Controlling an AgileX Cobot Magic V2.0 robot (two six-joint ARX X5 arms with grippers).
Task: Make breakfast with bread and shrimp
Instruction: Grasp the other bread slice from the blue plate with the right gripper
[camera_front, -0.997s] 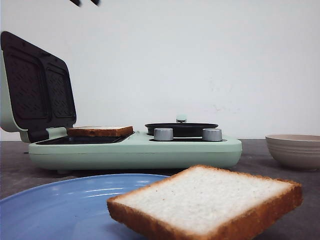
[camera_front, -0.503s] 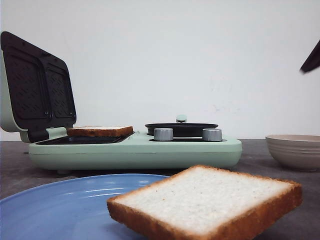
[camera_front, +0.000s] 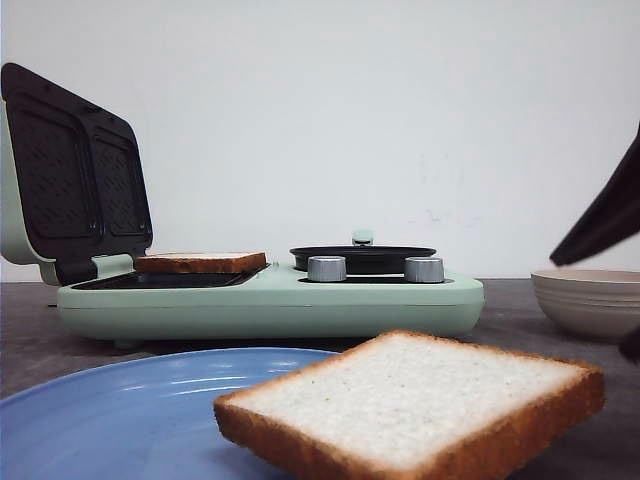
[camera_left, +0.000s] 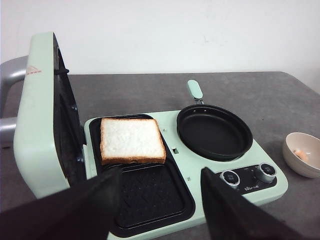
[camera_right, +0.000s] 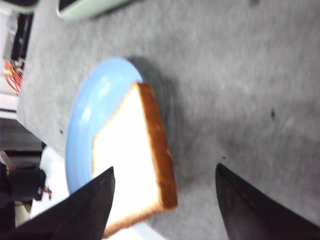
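Since half a second ago your right gripper (camera_right: 165, 210) has dropped lower at the front view's right edge, jaws wide, holding nothing. Left gripper (camera_left: 160, 210): wide open too, empty.

Step, likely: fetching the bread slice from the blue plate. Next calls for descent onto that slice.

Count: two bread slices, one in the sandwich maker (camera_left: 132, 140), one overhanging the blue plate (camera_front: 415, 400); one shrimp.

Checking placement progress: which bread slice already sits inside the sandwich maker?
The bread slice on the sandwich maker's rear grill plate; the other slice overhangs the blue plate.
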